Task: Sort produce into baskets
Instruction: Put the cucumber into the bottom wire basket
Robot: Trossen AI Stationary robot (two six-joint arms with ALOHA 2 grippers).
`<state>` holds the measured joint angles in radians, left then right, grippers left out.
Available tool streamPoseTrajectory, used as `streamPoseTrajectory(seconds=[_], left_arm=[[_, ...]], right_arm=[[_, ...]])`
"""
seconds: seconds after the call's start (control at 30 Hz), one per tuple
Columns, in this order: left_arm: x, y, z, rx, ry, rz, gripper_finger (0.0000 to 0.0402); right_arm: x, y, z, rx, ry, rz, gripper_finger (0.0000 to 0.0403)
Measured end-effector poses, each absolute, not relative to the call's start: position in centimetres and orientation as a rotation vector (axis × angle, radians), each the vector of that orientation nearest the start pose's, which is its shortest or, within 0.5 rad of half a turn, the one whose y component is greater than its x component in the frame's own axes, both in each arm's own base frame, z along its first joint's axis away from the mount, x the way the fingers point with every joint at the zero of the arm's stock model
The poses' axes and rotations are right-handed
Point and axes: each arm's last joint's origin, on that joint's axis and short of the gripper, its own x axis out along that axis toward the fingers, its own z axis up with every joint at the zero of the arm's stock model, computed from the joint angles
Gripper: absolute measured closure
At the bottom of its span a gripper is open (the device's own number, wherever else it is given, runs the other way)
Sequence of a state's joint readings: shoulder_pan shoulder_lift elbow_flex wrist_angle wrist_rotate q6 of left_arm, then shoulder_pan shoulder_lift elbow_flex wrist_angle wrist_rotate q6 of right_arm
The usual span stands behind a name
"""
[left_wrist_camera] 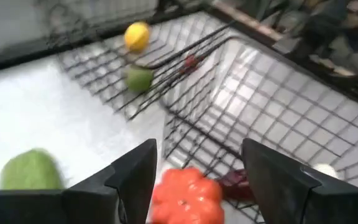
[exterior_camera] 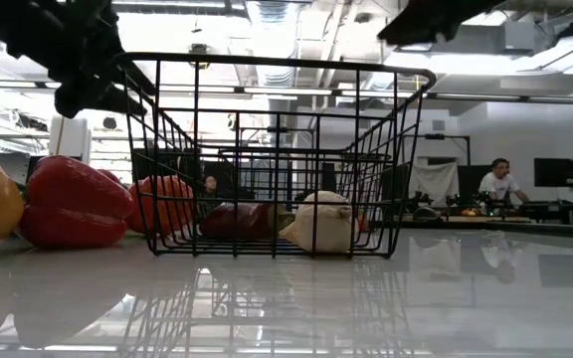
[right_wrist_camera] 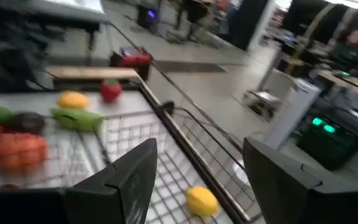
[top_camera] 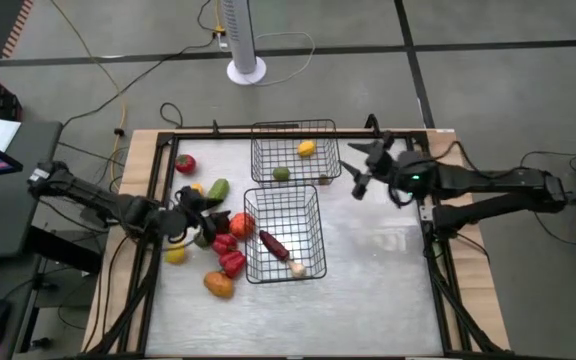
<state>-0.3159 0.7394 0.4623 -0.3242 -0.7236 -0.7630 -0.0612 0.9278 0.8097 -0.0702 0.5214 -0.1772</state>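
Note:
Two black wire baskets stand mid-table. The far basket (top_camera: 293, 150) holds a yellow piece (top_camera: 306, 149) and a green piece (top_camera: 281, 173). The near basket (top_camera: 283, 235) holds a dark maroon piece (top_camera: 273, 243) and a whitish garlic-like piece (top_camera: 298, 268). Loose produce lies left of the near basket, among it an orange piece (top_camera: 241, 224) and a green piece (top_camera: 217, 188). My left gripper (top_camera: 206, 212) is open just left of the orange piece (left_wrist_camera: 185, 196), which shows low between its fingers. My right gripper (top_camera: 356, 168) is open and empty by the far basket's right side.
More loose produce lies on the table's left: red pieces (top_camera: 185, 163) (top_camera: 225, 243) (top_camera: 233, 263), yellow pieces (top_camera: 197, 188) (top_camera: 175, 255) and an orange-yellow piece (top_camera: 218, 285). Bare table lies right of the near basket. A person sits in the room behind (exterior_camera: 497, 181).

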Motion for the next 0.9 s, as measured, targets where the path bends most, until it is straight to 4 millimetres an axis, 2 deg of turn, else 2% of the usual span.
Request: streamPoseTrajectory(seconds=[0.2, 0.43, 0.57, 0.9], left_arm=[[14.9, -0.7, 23.7, -0.517, 0.349, 0.713, 0.018], [14.3, 2.1, 22.9, -0.507, 0.423, 0.895, 0.018], [14.4, 3.3, 22.1, -0.519, 0.511, 0.937, 0.018], [16.1, 5.7, 19.6, -0.516, 0.744, 0.924, 0.018]], right_arm=[[17.6, -0.9, 32.6, -0.233, 0.209, -0.458, 0.0138], [15.0, -0.5, 33.4, -0.214, 0.123, -0.463, 0.0138], [14.5, -0.5, 33.4, -0.213, 0.093, -0.467, 0.0138], [15.0, -0.5, 32.9, -0.221, 0.083, -0.471, 0.0138]])
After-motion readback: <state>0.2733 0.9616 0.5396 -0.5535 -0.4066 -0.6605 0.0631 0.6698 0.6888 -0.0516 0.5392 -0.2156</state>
